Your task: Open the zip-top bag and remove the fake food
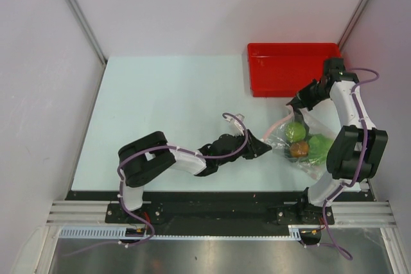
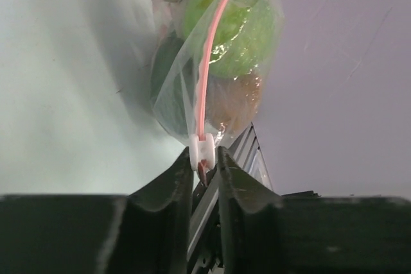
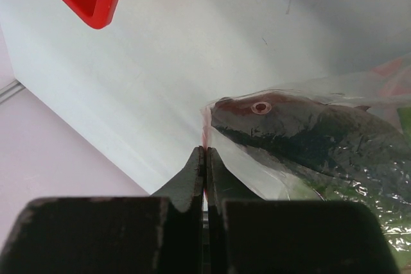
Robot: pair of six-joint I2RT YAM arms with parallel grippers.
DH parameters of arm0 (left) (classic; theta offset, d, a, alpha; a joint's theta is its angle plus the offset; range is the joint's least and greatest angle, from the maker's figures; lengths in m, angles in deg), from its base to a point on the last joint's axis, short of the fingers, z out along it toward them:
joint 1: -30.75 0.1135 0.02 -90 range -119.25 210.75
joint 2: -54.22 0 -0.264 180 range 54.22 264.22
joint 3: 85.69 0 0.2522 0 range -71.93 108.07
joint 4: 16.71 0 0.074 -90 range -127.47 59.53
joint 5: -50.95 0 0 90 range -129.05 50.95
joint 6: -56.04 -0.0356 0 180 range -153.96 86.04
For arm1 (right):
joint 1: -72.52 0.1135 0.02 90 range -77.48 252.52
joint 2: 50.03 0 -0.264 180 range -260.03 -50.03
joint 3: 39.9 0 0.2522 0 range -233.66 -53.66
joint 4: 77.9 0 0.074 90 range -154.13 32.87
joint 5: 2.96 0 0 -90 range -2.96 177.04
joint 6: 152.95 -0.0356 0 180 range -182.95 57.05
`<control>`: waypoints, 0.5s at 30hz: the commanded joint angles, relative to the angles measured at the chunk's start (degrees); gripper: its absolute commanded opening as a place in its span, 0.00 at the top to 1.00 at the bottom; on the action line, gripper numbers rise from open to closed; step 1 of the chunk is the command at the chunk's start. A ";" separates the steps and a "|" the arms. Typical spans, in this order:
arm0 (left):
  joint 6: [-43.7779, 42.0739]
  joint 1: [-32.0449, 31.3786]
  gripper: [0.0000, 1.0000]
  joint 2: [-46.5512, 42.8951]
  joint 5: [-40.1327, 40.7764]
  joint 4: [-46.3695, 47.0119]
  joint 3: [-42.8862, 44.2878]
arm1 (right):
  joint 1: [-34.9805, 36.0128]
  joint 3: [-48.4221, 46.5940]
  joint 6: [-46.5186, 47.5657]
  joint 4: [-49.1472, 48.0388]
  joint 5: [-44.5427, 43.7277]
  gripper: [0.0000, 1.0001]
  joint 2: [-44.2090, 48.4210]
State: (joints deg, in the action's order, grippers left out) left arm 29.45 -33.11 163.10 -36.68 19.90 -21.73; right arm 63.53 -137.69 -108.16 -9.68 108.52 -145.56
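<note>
- Step in hand, by my reading: unzipping. The mouth looks shut, and none of the fake food (image 1: 297, 134) is out yet.
- The zip-top bag (image 1: 307, 166) is held up between my two tools towards my right side, near the red tray (image 1: 252, 72). The grey fish (image 3: 308, 133), green fruit (image 2: 241, 30), orange fruit (image 1: 298, 149) and lettuce piece (image 1: 319, 147) are all inside it.
- My left tool (image 2: 203, 158) is clenched on the white slider (image 2: 202, 147) at the near end of the pink zip strip (image 2: 207, 75), one fingertip on each side.
- My right tool (image 3: 205, 155) is pinched flat on the bag's edge beside the fish's head. A sliver of pink shows between its fingers, so it anchors that end.
- Next, I should run the slider along the strip while my right tool holds firm and keeps the strip taut. Which direction opens it I cannot tell.
- The slider is small and the plastic crinkly, so I judge a slow, straight pull is safest against slipping or bunching.
</note>
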 commanded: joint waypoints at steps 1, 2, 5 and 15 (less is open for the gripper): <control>0.92 0.92 0.82 0.89 -1.31 8.34 1.40 | -0.32 -2.81 0.39 -0.14 0.76 1.00 -0.19; -0.13 1.01 0.93 0.55 -1.49 8.25 1.40 | -0.32 -2.55 0.47 -0.05 0.85 1.00 -0.19; -3.98 1.98 1.00 -1.47 -3.58 6.68 0.70 | -0.32 -2.72 2.31 0.39 0.06 0.90 0.34; -30.97 4.09 1.00 -12.11 -11.51 -25.81 10.62 | 4.06 -8.34 8.74 11.26 -17.40 0.21 7.36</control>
State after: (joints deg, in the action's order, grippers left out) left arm 13.48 -29.15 157.79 -45.19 6.33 -18.13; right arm 64.27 -141.45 -101.86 -6.07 101.39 -144.20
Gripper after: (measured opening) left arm 0.007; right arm 0.728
